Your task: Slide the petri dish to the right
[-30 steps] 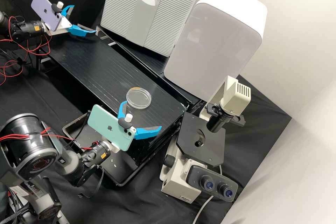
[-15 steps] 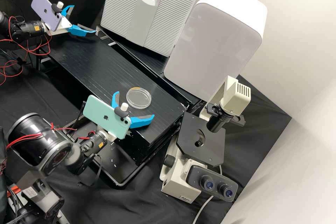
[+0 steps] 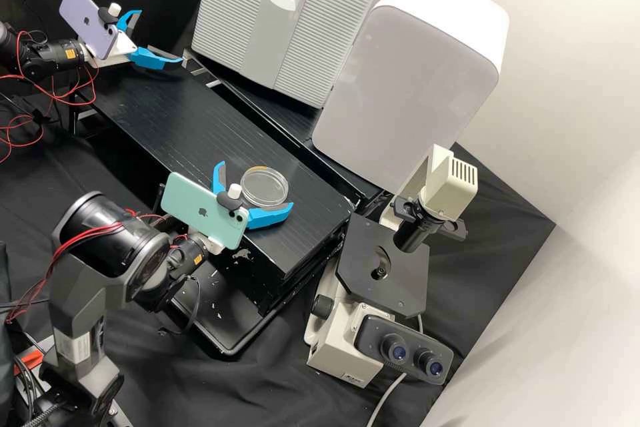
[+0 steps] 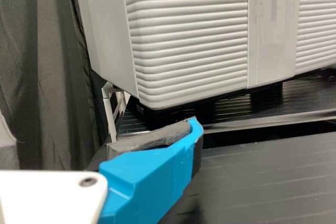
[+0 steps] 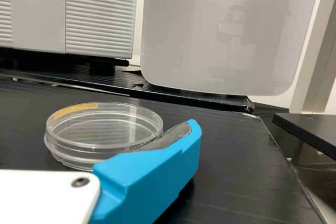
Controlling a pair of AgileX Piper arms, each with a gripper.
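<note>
A clear round petri dish (image 3: 265, 187) lies flat near the right end of the raised black platform (image 3: 180, 120). My right gripper (image 3: 257, 185) is open, with one blue finger just left of the dish and the other along its near side. In the right wrist view the dish (image 5: 102, 129) sits close beside one blue finger (image 5: 157, 174); I cannot tell whether they touch. My left gripper (image 3: 160, 37) hangs open over the platform's far left end, holding nothing. Its blue finger (image 4: 155, 174) hovers above the platform.
A white ribbed appliance (image 3: 293, 13) and a smooth white housing (image 3: 413, 73) stand behind the platform. A microscope (image 3: 393, 280) stands just beyond the platform's right edge. A black tray (image 3: 227, 327) lies below the platform's near side. Red cables (image 3: 27, 100) trail at the left.
My right arm has moved toward the dish, so its open fingers now flank it. The dish and the left arm have stayed put.
</note>
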